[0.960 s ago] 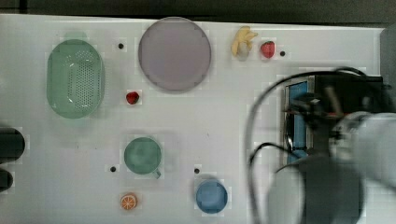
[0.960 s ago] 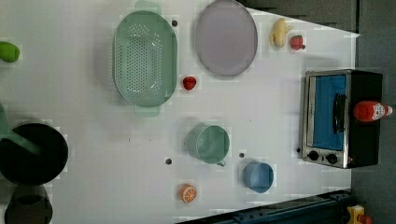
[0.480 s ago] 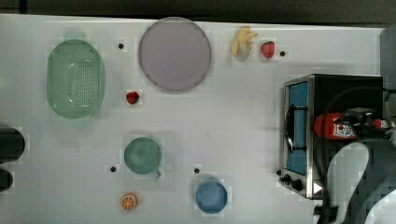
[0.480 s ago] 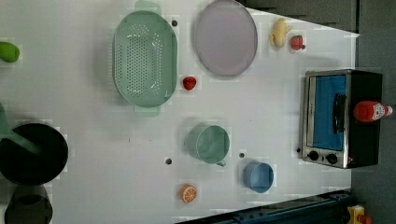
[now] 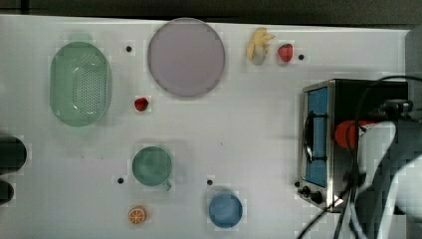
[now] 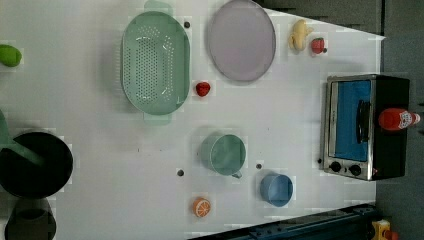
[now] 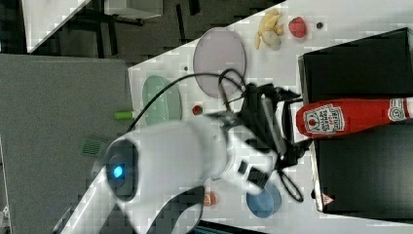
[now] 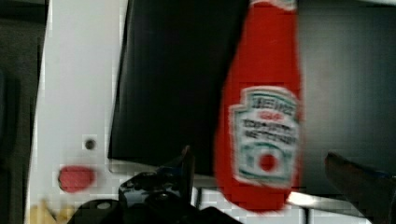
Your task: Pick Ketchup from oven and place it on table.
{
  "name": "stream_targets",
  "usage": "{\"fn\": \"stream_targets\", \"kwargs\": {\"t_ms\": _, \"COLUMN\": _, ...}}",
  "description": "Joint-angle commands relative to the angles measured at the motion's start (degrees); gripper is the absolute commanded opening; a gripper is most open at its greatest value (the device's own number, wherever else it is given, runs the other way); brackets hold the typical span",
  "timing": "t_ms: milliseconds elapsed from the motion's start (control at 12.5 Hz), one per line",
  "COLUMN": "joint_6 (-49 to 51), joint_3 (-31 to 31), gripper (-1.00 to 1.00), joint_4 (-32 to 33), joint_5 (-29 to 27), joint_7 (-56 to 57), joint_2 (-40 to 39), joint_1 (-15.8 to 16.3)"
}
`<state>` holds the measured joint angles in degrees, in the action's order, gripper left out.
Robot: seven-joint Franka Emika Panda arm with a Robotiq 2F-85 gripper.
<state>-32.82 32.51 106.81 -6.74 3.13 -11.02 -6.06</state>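
Ketchup [image 7: 348, 118], the red squeeze bottle with the white-and-red label, sits on top of the boxy black toaster oven [image 6: 362, 126] with the silver front frame and blue-tinted glass door, not inside it. In the left view it lies on its side on the oven's dark roof, cap toward the back edge. The oven itself rests on the big flat white table [image 5: 239, 129], at the top view's right end.

The robot's gripper [image 8: 275, 175] is right at the bottle. In the wrist view its dark fingers [image 8: 180, 170] are spread wide, one on each side of the bottle's lower body, with a gap showing between finger and bottle, so nothing is pinched. In the right view the white arm [image 7: 175, 161] reaches in toward the oven and its black gripper end is up against the bottle's base.

Other stuff, placed from the oven in the top view: a small blue bowl [image 5: 225, 209] near its lower left, a green mug [image 5: 153, 167] further left, a half orange [image 5: 137, 215] below the mug, a mint green colander [image 5: 80, 83] far left, a round lilac plate [image 5: 186, 57] upper left, and a red strawberry [image 5: 285, 52] above the oven, beside a pale banana [image 5: 259, 46].
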Motion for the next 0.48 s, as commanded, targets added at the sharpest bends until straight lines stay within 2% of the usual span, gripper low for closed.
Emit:
{"fn": "stream_targets", "kwargs": {"t_ms": 80, "joint_6": -0.98, "joint_3": 0.88, "gripper": 1.00, "joint_4": -0.25, "joint_5": -4.49, "joint_7": -1.28, "joint_2": -3.39, "joint_1": -1.57}}
{"fn": "stream_targets", "kwargs": {"t_ms": 480, "joint_6": -1.68, "joint_3": 0.96, "gripper": 1.00, "joint_4": -0.48, "joint_5": -7.87, "joint_7": -1.38, "joint_2": -7.67, "joint_1": -2.21}}
